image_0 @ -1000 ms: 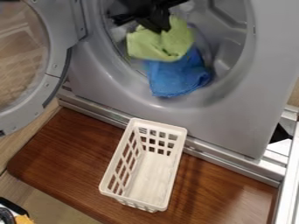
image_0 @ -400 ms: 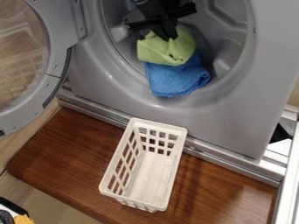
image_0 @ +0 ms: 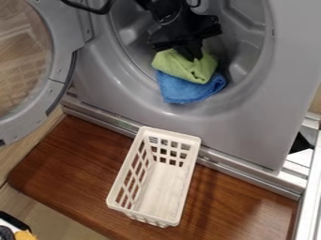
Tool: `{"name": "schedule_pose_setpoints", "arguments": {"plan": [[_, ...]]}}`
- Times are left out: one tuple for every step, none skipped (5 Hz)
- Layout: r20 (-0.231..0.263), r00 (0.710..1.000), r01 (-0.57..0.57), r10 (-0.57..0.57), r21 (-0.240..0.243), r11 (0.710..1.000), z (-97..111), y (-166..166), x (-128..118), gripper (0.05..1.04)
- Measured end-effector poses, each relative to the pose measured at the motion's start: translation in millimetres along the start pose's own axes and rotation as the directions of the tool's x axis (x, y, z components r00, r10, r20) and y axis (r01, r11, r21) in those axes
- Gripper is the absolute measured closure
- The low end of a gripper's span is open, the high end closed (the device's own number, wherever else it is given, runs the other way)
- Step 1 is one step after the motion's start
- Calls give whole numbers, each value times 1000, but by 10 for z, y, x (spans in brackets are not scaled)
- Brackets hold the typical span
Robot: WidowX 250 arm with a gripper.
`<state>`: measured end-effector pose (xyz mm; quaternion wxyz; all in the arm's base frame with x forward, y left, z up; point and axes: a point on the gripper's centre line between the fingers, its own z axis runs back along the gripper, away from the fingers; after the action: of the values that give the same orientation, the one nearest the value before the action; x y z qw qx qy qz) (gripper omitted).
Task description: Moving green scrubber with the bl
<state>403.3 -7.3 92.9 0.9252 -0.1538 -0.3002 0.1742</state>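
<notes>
The black gripper (image_0: 190, 55) hangs in the round washer opening, with its fingertips against the top of a green cloth (image_0: 183, 67). Whether it holds the cloth cannot be made out. Beneath the green cloth, a blue cloth (image_0: 186, 90) lies over the lower rim of the opening, partly covered by the green one.
A white plastic basket (image_0: 164, 188) stands on a brown wooden board (image_0: 75, 165) in front of the grey washer (image_0: 232, 136). At the left the round washer door (image_0: 63, 61) hangs wide open. Metal rails (image_0: 307, 187) run along the right edge.
The gripper has moved down and to the right, and more of the arm shows. The green cloth has shifted the same way and lies lower over the blue cloth.
</notes>
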Motion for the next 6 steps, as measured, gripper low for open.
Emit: {"name": "schedule_pose_setpoints", "arguments": {"plan": [[2,1000,-24,24,20,1000,0,51,8,869],[-4,999,-39,39,36,999,-3,84,-21,613],[-11,999,-42,43,56,998,-6,122,-47,302],[-1,999,-53,54,65,996,60,123,-43,84],[9,999,-52,52,74,996,130,120,-23,81],[14,998,-57,57,68,996,270,80,-27,84]]}}
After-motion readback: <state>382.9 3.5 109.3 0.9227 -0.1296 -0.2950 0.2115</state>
